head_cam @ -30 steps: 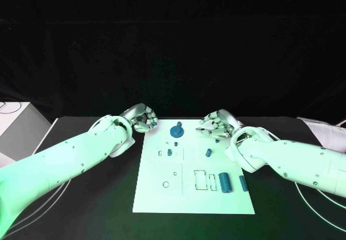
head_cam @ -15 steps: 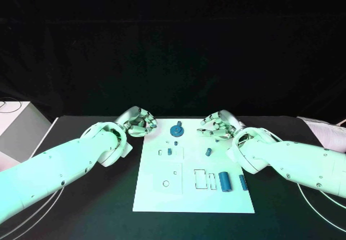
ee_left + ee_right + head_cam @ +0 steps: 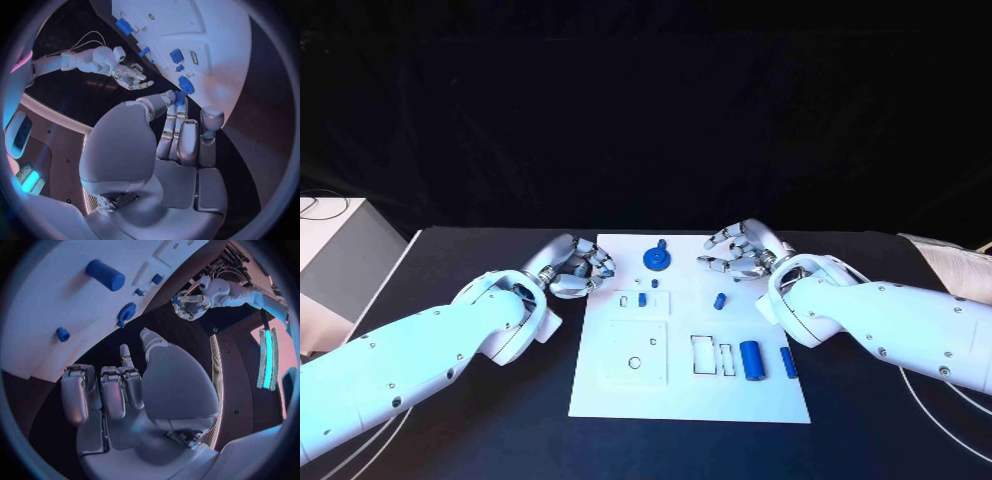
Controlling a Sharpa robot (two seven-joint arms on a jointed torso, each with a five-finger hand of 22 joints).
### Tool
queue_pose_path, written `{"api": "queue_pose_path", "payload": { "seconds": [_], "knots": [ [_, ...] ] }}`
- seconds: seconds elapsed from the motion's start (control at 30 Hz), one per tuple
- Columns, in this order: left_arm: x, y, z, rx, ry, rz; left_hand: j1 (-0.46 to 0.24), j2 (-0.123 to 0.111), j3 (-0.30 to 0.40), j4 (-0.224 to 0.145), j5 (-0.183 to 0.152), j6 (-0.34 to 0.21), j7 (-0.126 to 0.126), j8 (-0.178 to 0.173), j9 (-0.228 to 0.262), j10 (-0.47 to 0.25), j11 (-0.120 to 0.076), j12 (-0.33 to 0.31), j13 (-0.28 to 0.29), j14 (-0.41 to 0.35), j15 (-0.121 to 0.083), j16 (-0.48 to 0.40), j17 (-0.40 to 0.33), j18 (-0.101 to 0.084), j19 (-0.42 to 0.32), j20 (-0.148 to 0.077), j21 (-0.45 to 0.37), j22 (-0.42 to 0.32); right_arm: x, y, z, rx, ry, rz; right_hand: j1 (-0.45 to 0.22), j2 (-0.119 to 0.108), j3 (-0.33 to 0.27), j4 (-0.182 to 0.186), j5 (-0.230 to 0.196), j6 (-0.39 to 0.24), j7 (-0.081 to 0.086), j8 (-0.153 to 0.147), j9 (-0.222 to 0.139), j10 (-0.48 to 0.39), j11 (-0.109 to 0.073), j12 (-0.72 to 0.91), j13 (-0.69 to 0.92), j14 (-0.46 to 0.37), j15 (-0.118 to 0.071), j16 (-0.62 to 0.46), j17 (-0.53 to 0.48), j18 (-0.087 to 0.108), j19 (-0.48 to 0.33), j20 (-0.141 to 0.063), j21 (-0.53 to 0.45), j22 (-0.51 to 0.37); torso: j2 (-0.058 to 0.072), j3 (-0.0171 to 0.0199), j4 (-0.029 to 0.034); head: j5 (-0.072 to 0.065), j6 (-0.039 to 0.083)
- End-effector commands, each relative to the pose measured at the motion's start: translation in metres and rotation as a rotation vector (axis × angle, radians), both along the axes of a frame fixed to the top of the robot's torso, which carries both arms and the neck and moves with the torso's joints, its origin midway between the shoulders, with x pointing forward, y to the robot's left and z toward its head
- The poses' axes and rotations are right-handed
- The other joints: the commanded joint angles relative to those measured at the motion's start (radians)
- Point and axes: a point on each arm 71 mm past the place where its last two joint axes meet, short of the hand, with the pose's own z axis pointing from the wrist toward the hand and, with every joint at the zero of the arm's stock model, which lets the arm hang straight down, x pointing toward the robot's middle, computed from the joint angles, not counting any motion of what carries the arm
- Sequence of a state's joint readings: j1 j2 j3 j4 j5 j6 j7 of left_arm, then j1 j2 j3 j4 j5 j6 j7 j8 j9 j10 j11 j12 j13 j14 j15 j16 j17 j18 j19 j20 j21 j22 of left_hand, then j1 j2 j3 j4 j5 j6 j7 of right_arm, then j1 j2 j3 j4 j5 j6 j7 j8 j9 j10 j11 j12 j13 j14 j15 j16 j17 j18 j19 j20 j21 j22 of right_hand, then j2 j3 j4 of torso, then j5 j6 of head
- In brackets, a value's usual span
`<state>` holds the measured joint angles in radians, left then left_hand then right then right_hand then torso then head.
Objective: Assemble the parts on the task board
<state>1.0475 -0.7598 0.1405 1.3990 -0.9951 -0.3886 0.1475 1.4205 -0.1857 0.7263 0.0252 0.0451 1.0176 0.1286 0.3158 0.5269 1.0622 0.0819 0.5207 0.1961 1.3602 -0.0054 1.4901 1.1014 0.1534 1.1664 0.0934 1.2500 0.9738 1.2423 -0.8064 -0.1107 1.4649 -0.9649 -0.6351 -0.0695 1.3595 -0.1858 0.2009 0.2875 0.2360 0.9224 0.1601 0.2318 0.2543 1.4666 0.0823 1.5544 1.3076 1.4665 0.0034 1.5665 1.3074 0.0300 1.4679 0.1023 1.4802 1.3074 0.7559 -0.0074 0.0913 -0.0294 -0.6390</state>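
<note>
A black table (image 3: pixel 473 255) fills the space under a dark backdrop, with the white task board (image 3: pixel 687 385) lying in its middle between the two arms.

The left hand (image 3: pixel 577 268) sits just beside the board's far left corner, over the black table. Its fingers (image 3: pixel 181 135) are curled loosely inward with a small blue piece held between their tips, as the left wrist view shows. The right hand (image 3: pixel 743 249) hovers at the board's far right corner, partly over the white surface; its fingers (image 3: pixel 112 390) are likewise bent in toward the palm and hold nothing.

Between the two hands, near the board's far edge, stands a round blue gear-like part (image 3: pixel 655 259). Nearer the left hand, a small blue peg (image 3: pixel 645 298) sits beside a small slot, with a tiny blue piece (image 3: pixel 655 283) just beyond it. Closer to the right hand lies a small blue block (image 3: pixel 720 299), apart from both hands.

Further toward the robot, a square recessed plate (image 3: pixel 635 352) with a small hole occupies the board's left half. To its right are narrow rectangular slots (image 3: pixel 702 356), then a large blue cylinder (image 3: pixel 751 360) lying lengthwise, and just beside it, nearer the right edge, a slimmer blue bar (image 3: pixel 788 362).

A white box (image 3: pixel 329 255) stands at the table's far left, and thin cables (image 3: pixel 935 400) trail across the table under the right arm.
</note>
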Motion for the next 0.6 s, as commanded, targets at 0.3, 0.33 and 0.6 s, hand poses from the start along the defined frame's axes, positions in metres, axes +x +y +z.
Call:
{"api": "queue_pose_path", "payload": {
  "seconds": [0.3,0.33,0.6],
  "knots": [
    [-0.004,-0.005,-0.012,-0.058,-0.110,0.000,0.018,-0.009,0.016,-0.007,0.004,0.017,-0.001,-0.016,0.086,0.045,-0.024,-0.027,0.004,0.013,-0.001,0.001,0.006,-0.023,0.019,-0.003,0.013,0.016,-0.001,0.002,-0.001,-0.010,-0.002,0.018,-0.009,0.002,0.005,-0.001,0.007,-0.001,-0.005,0.007,0.001,0.089,-0.010,0.000,0.250,0.104,-0.006,0.004,0.263,-0.004,0.065,-0.005,-0.004,0.183,0.002,0.0001,-0.0008,-0.004,-0.005],
    [-0.004,-0.005,-0.014,-0.058,-0.111,0.002,0.018,-0.009,0.016,-0.007,0.004,0.017,-0.001,-0.016,0.086,0.045,-0.024,-0.028,0.004,0.013,-0.001,0.001,0.006,-0.023,0.019,-0.003,0.013,0.016,-0.001,0.002,-0.001,-0.010,-0.002,0.018,-0.009,0.002,0.005,-0.001,0.007,-0.001,-0.005,0.007,0.001,0.089,-0.010,0.000,0.250,0.104,-0.006,0.004,0.263,-0.004,0.065,-0.005,-0.004,0.183,0.002,0.0001,-0.0008,-0.004,-0.005],
    [-0.001,-0.008,-0.029,-0.037,-0.085,0.006,0.029,-0.016,0.037,-0.024,0.005,0.023,0.001,-0.038,0.075,0.054,-0.019,-0.063,0.004,0.012,0.001,-0.006,-0.003,-0.023,0.020,-0.003,0.019,0.020,-0.001,0.001,-0.002,-0.010,-0.002,0.018,-0.010,0.002,0.006,-0.001,0.007,-0.001,-0.005,0.007,0.001,0.088,-0.010,0.000,0.250,0.104,-0.006,0.004,0.263,-0.004,0.065,-0.005,-0.005,0.182,0.001,0.0010,0.0001,-0.007,-0.010]
  ]
}}
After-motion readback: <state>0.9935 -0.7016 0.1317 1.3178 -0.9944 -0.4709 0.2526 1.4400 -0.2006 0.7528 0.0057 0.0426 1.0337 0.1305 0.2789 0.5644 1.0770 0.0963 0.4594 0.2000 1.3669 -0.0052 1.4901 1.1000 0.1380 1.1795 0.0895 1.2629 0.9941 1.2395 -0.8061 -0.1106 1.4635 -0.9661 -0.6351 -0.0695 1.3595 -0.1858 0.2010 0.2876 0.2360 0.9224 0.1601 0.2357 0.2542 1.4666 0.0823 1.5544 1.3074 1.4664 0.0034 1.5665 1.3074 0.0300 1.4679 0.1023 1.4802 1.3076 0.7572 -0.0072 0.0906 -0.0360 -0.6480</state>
